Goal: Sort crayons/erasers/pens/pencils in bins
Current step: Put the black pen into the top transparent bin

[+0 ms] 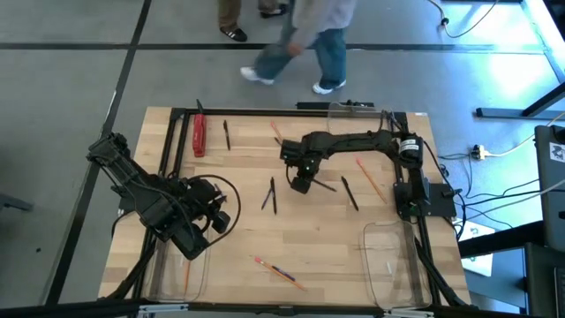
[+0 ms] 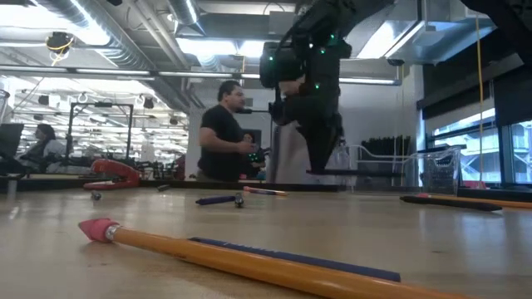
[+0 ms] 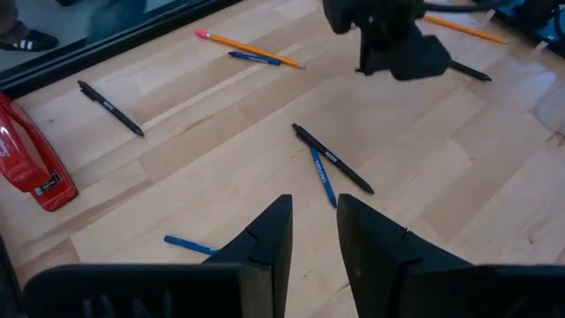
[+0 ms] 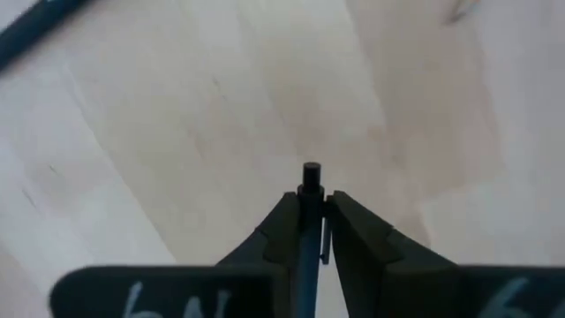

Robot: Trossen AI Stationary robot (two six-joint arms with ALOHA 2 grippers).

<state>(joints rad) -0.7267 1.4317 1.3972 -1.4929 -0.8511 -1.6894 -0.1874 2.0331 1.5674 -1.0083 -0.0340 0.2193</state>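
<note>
My right gripper (image 1: 301,183) hangs over the middle of the table, shut on a thin black pen (image 4: 311,175). It also shows in the left wrist view (image 3: 397,53). My left gripper (image 3: 313,212) is open and empty. It is above the table's near left part (image 1: 199,238), by the left clear bin (image 1: 177,269). Two crossed pens (image 1: 269,194) lie flat on the wood between the arms. More pens (image 1: 227,134) (image 1: 350,193) and orange pencils (image 1: 371,177) (image 1: 278,272) lie loose. A second bin (image 1: 393,265) stands near right and a third (image 1: 357,110) at the far edge. My right gripper pinches the black pen between its two fingers (image 4: 287,221). One end of the pen (image 4: 311,170) sticks out past the fingertips. In the left wrist view the rest of the pen (image 3: 468,71) juts out sideways from the gripper. The pen is lifted clear of the table.
A red tool (image 1: 199,135) lies at the far left. A short blue stick (image 3: 190,245) lies near my left gripper. A pencil (image 2: 249,264) lies close to the low camera. People (image 1: 300,44) walk beyond the table's far edge. A black frame (image 1: 168,159) borders the wood.
</note>
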